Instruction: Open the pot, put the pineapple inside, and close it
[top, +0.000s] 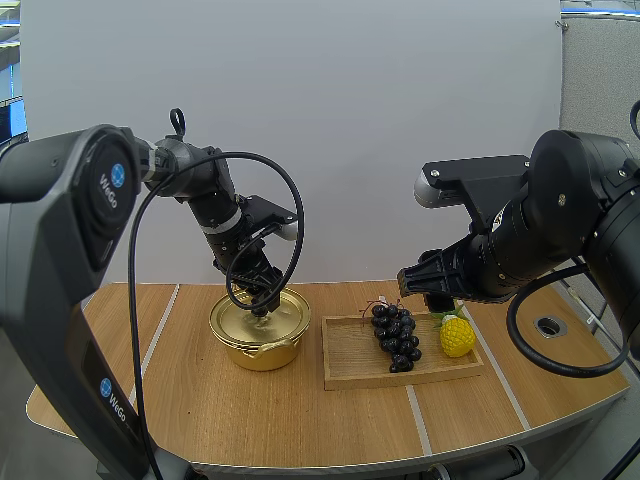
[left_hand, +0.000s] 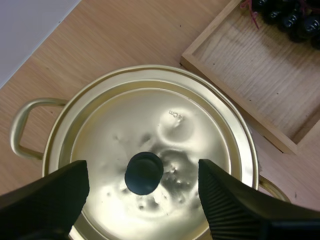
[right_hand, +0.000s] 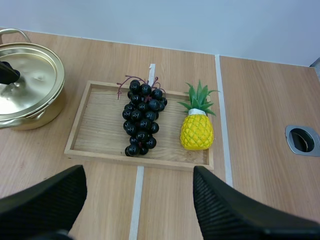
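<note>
Left tool (left_hand: 142, 170), spread, straddles the lid knob (left_hand: 144, 173) of the pot (top: 262, 350); right tool (right_hand: 138, 175), also spread, hovers near the pineapple (right_hand: 196, 131) on the tray (right_hand: 97, 127).

We are holding our left gripper (top: 265, 303) down at the lid (top: 240, 318) sitting on the pot (top: 255, 352). Our right gripper (top: 428, 290) is hovering over the back edge of the tray (top: 350, 358), where grapes (top: 397, 337) and pineapple (top: 457, 337) are lying side by side.

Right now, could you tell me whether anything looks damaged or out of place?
Only the lid stands out: its gold surface looks dimpled and dented around the black knob. It sits squarely on the pot; grapes and pineapple rest in the tray.
</note>
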